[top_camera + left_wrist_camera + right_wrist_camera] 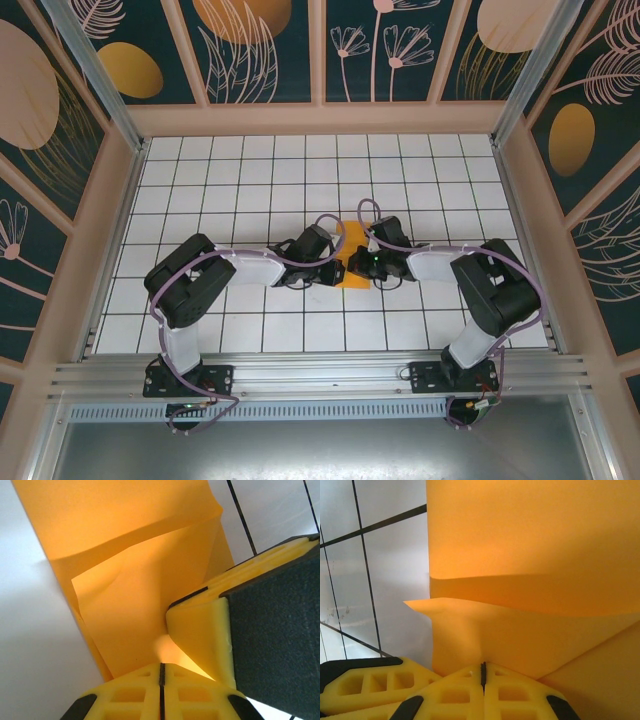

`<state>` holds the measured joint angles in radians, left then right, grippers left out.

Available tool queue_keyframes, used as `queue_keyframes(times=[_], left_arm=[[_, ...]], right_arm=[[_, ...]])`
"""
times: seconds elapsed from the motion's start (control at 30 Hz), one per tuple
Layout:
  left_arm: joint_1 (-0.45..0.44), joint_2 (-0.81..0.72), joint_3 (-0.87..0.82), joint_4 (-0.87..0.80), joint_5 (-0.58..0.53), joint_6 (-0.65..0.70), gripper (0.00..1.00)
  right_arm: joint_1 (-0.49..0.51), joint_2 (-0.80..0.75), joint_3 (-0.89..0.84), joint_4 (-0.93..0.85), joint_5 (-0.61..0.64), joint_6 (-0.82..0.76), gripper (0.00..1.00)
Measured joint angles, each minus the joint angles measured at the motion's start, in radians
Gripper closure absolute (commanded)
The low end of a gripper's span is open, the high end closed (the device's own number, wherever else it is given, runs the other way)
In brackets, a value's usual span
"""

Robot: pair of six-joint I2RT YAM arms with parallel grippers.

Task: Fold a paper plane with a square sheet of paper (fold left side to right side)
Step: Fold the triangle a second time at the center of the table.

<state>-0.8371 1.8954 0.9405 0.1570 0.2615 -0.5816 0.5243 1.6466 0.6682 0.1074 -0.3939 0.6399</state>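
At the middle of the counter (250, 180), the square sheet of paper (351, 277) lay partly folded. Left end effector (161, 672) and right end effector (483, 670) were closed, tips against it; whether either pinched it was unclear.

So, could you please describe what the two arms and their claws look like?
The left arm and right arm are alike: black joint housings joined by white links, with a purple cable looping along each. The claw fingers are yellow blocks with square cut-outs and black patches at the sides.
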Motion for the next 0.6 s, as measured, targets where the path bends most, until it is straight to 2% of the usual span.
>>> queue_keyframes(times=[0.6], left_arm=[[0.0, 0.001, -0.002, 0.006, -0.003, 0.0, 0.9]], right_arm=[[-0.146, 0.008, 0.018, -0.011, 0.019, -0.045, 1.0]])
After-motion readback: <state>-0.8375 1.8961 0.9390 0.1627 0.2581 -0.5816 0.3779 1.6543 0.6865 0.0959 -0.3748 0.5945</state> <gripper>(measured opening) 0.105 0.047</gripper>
